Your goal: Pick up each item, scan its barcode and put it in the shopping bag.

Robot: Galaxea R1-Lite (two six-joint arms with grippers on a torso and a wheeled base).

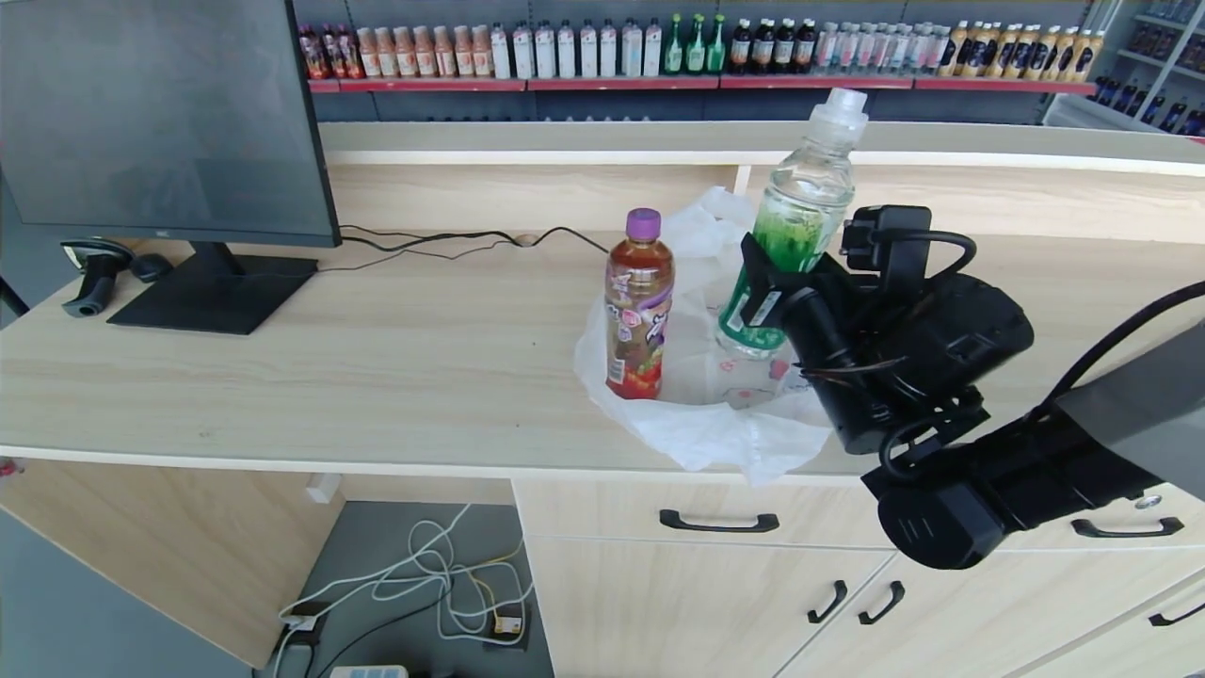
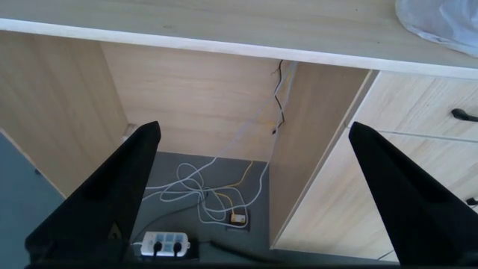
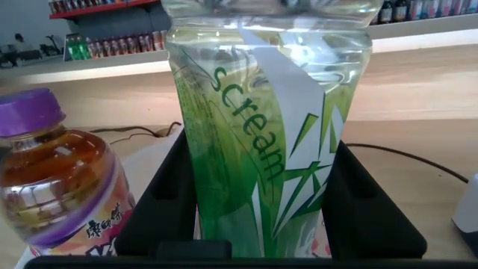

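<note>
– Right gripper [image 1: 786,282] first: what is in it?
– My fingers [image 3: 160,198] are clamped on the green-labelled bottle [image 1: 802,212], low on its body, cap up and leaning a little. Its base hangs over the white shopping bag [image 1: 701,428] on the counter [image 1: 377,358]. Whether it touches the plastic, I cannot tell.
– And the other bottle?
– The purple-capped tea bottle [image 1: 639,301] stands upright at the bag's left side, just beside the one I hold.
– Your left gripper [image 2: 254,202]?
– Spread wide, holding nothing, above the counter's edge. It faces the cabinet recess, with cables [image 2: 202,190] and a power strip [image 2: 166,241] on the floor.
– The barcode scanner [image 1: 92,273]?
– At the counter's far left, beside the monitor [image 1: 160,113], well apart from the bag.
</note>
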